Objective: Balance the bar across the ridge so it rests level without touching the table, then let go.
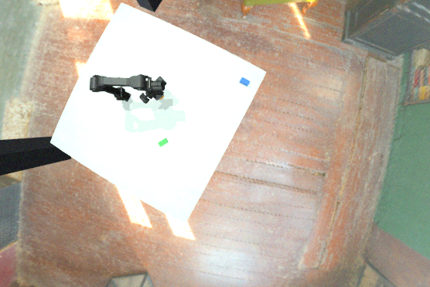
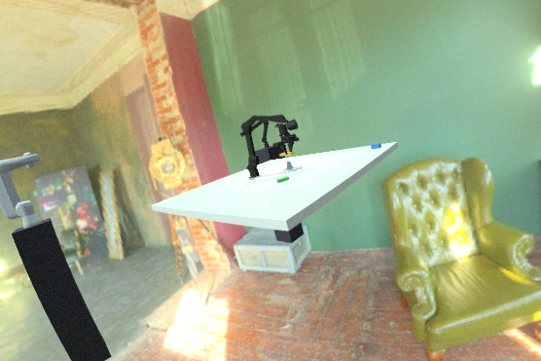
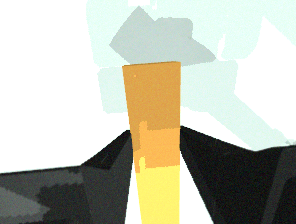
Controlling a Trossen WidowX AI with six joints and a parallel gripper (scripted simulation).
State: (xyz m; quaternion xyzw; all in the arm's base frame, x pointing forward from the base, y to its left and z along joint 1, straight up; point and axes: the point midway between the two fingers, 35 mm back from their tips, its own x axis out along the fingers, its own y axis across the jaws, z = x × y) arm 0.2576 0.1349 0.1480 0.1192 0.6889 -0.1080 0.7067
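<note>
The orange bar [image 2: 289,154] [image 3: 155,95] is held by my gripper [image 3: 154,133], which is shut on it. In the exterior view the bar looks roughly level, above the small grey-blue ridge [image 2: 290,165], with a visible gap between them. The ridge stands on the white table [image 1: 193,165] [image 2: 229,202]. In the overhead view the arm hides the ridge and nearly all of the bar. The ridge does not show in the wrist view, where the bar runs forward between the fingers over shadows on the table.
A green block [image 1: 163,142] [image 2: 282,179] lies on the table near the arm's shadow. A blue block [image 1: 244,81] [image 2: 376,146] lies near a far corner of the table.
</note>
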